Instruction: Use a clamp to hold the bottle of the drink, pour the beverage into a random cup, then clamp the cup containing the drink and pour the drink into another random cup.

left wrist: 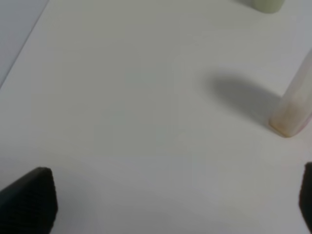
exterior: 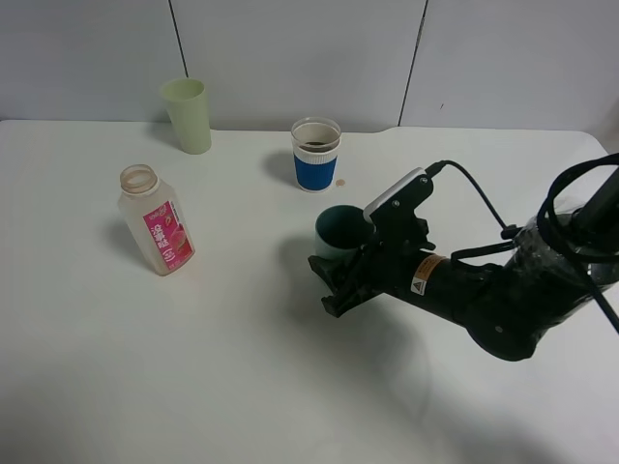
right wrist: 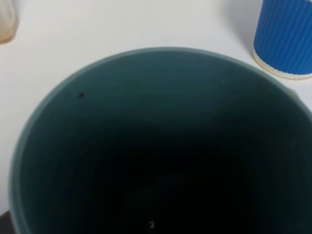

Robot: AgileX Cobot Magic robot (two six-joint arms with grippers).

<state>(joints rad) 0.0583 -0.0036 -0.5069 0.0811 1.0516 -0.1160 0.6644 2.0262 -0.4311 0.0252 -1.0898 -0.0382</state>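
Note:
My right gripper [exterior: 334,280] is shut on the teal cup [exterior: 338,230], holding it by its side near the table's middle. The right wrist view looks straight into this cup [right wrist: 161,122]; its dark inside shows no liquid. Just beyond stands the white cup with the blue band [exterior: 316,159] [right wrist: 285,34], with dark brown beverage [exterior: 316,136] in it. At the left the clear bottle with the pink label [exterior: 156,221] [left wrist: 292,114] stands upright, uncapped and empty-looking. My left gripper [left wrist: 165,204] is open over bare table beside the bottle and is out of the high view.
A pale green tumbler [exterior: 187,114] [left wrist: 267,4] stands at the back left by the wall. A small brown spot [exterior: 338,184] lies on the white table [exterior: 222,367] beside the blue-banded cup. The right arm and its cables [exterior: 503,290] fill the right side.

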